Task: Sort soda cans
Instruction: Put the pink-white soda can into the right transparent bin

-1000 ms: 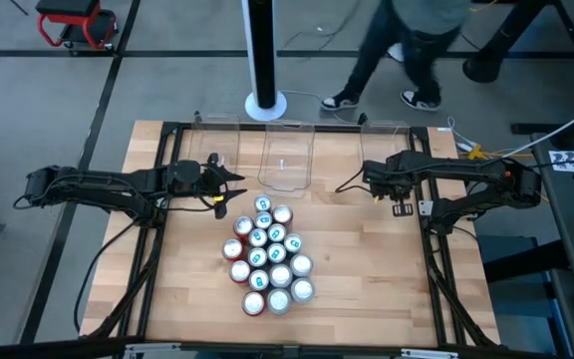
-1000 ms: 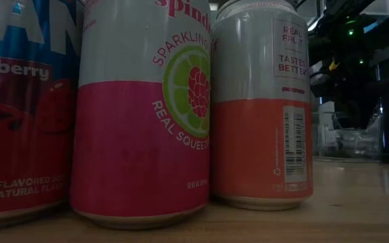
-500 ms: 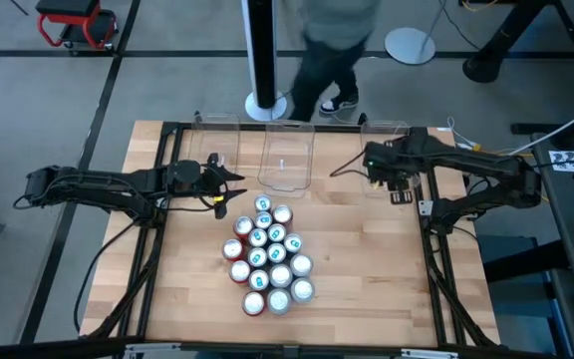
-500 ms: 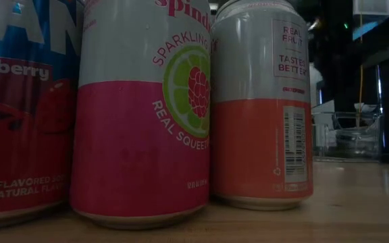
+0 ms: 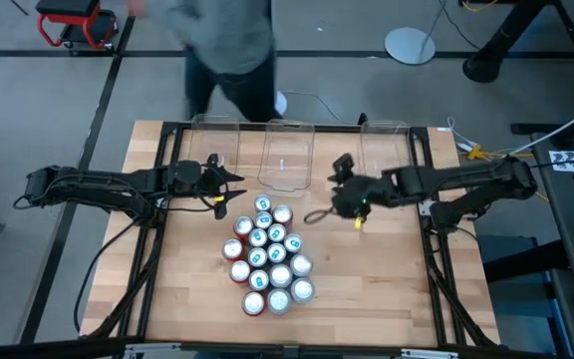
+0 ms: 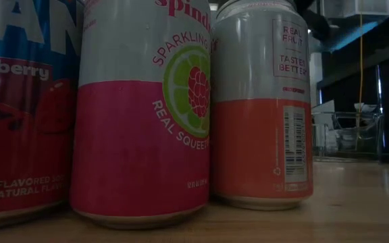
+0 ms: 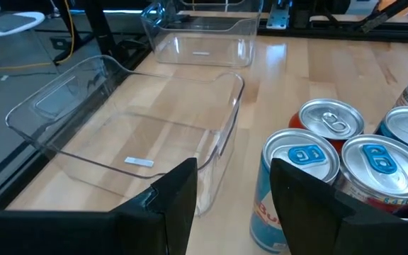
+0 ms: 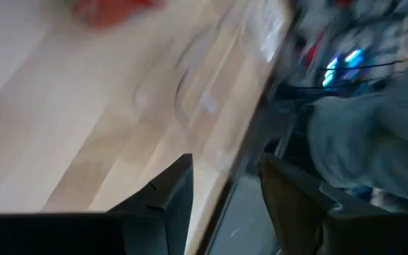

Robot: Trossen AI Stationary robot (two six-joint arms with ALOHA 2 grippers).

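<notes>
The soda cans (image 5: 268, 256) stand upright in a tight cluster mid-table, silver tops up. The low view shows three from close by: a blue-and-red one (image 6: 19, 108), a white-and-pink one (image 6: 144, 108) and a white-and-orange one (image 6: 262, 101). My left gripper (image 5: 229, 189) hangs open just left of the cluster's far end. In its wrist view the fingers (image 7: 232, 205) stand before a blue-topped can (image 7: 296, 185) without touching it. My right gripper (image 5: 314, 216) is open just right of the cluster's far end; its wrist view (image 8: 225, 205) is blurred.
Three clear plastic bins sit along the table's far edge: left (image 5: 217, 147), middle (image 5: 287, 157), right (image 5: 387, 140). The left bin (image 7: 133, 120) lies close to my left gripper. A person (image 5: 222, 45) walks behind the far edge. Bare wood lies on both sides of the cluster.
My right gripper has swung from the right bin toward the table's left, rising toward the far end of the can cluster, turning as it went. The person behind the table has walked leftward. The left arm and the cans have kept still.
</notes>
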